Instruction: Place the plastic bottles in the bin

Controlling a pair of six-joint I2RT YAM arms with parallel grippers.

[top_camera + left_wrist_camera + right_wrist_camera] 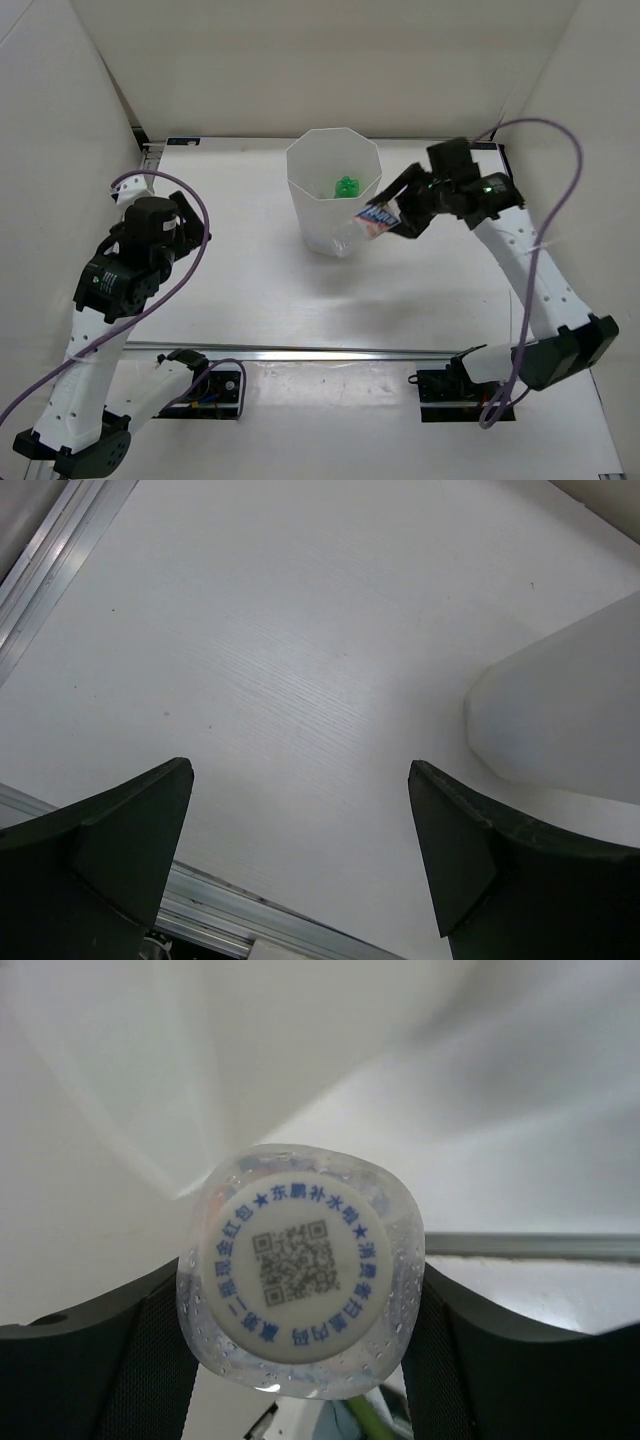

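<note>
The tall white faceted bin (312, 205) stands mid-table, with a green bottle (346, 186) lying inside it. A clear plastic bottle (362, 226) with a blue label hangs tilted against the bin's right side, and my right gripper (396, 214) is shut on it. In the right wrist view the bottle (300, 1285) faces the camera end on, showing a white round cap face printed in blue, pinched between both dark fingers (135, 1360). My left gripper (183, 222) hovers open over the left of the table, nothing between its fingers (455, 850).
The bin's lower corner (565, 715) shows at the right of the left wrist view. A metal rail (330, 352) runs along the table's near edge. White walls enclose the table on three sides.
</note>
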